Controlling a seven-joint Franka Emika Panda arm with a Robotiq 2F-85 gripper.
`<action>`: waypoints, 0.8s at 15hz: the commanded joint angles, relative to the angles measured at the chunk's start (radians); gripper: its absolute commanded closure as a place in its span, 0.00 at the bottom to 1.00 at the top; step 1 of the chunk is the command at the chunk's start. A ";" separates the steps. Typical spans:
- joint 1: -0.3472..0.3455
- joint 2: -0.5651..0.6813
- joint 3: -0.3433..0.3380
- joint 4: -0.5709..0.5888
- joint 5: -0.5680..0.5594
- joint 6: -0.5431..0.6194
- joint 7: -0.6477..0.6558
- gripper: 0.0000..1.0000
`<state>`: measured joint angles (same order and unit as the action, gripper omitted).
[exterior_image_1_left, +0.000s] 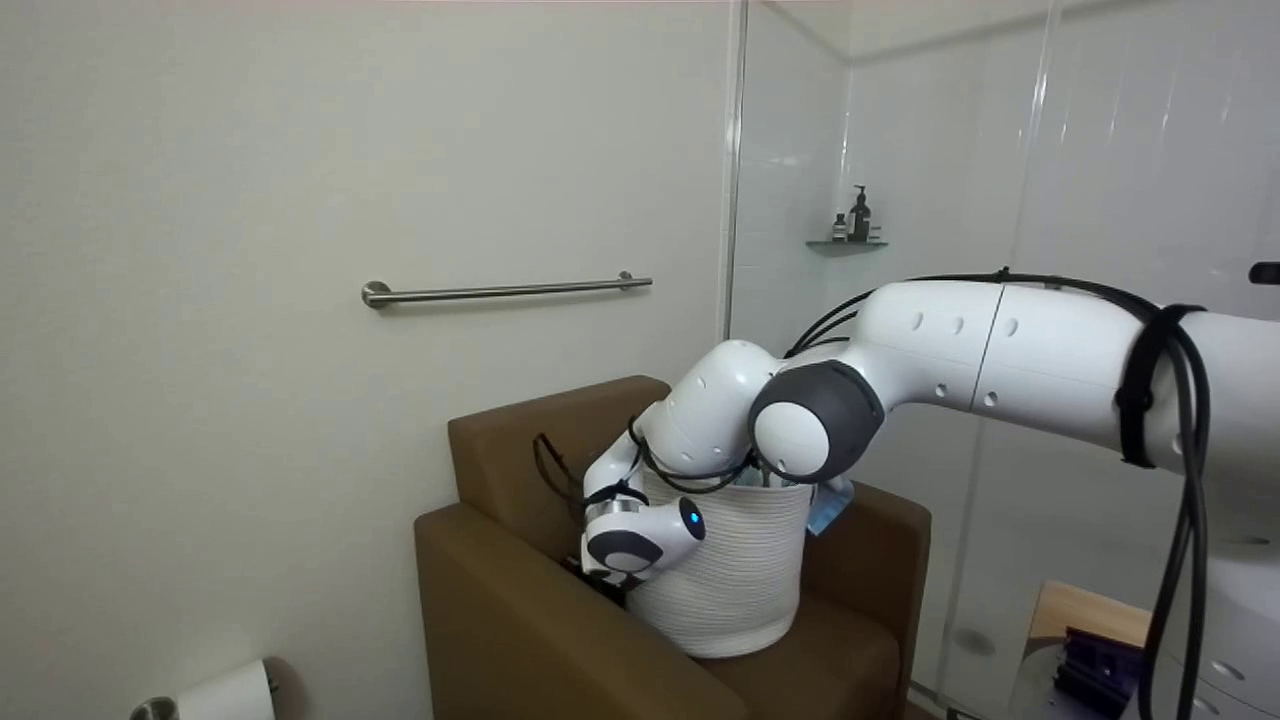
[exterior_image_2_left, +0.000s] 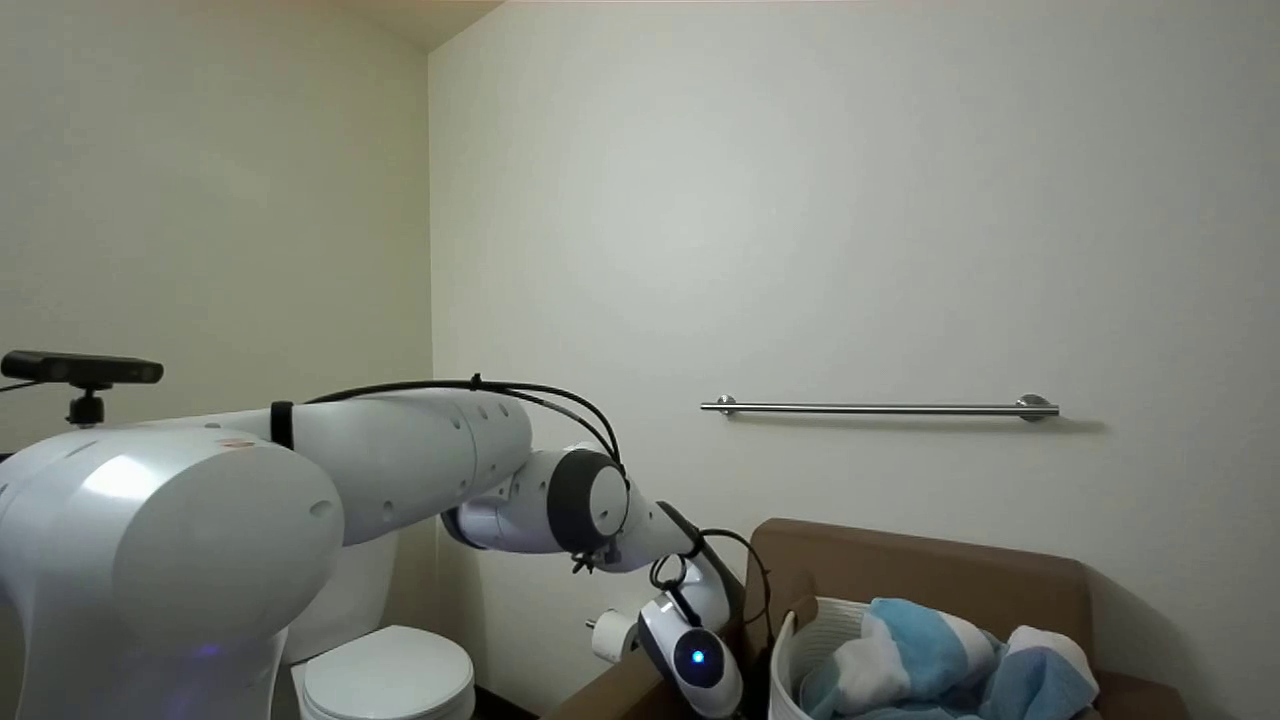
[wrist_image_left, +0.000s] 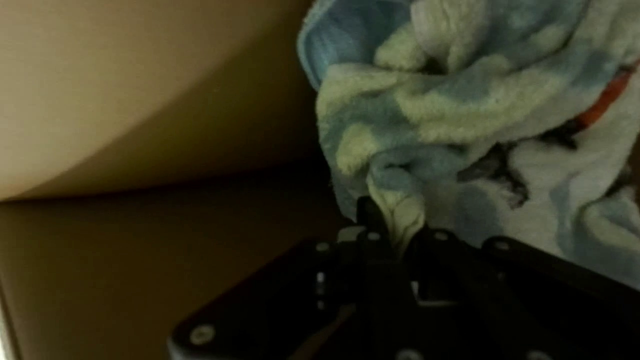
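In the wrist view a crumpled blue and white cloth (wrist_image_left: 465, 105) with a red and black print lies against brown upholstery. My gripper (wrist_image_left: 397, 230) is shut on a pinched fold at the cloth's near edge, and the fold bunches up between the dark fingers (wrist_image_left: 368, 214). A white ribbed basket (exterior_image_1_left: 735, 570) stands on the brown armchair (exterior_image_1_left: 560, 630), right beside the wrist of the arm. In an exterior view the basket holds blue and white cloths (exterior_image_2_left: 930, 650). Chair and basket mostly hide the gripper in both exterior views.
The chair's armrest (exterior_image_1_left: 520, 580) and backrest (exterior_image_2_left: 930, 560) close in on the arm's lower end. A metal bar (exterior_image_1_left: 510, 291) is fixed to the wall above. A toilet-paper roll (exterior_image_2_left: 612, 636) and a toilet (exterior_image_2_left: 390, 675) are near the arm. A blue cloth corner (exterior_image_1_left: 830, 507) hangs at the basket's rim.
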<state>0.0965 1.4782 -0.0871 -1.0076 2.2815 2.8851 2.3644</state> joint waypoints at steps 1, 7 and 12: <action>-0.012 0.000 -0.099 -0.021 0.284 -0.202 -0.260 0.87; -0.203 -0.004 0.094 -0.110 0.339 -0.487 -0.627 0.89; -0.326 -0.010 0.265 -0.279 0.336 -0.807 -1.005 0.88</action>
<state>-0.1315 1.4680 0.0983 -1.1760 2.6178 2.2740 1.5493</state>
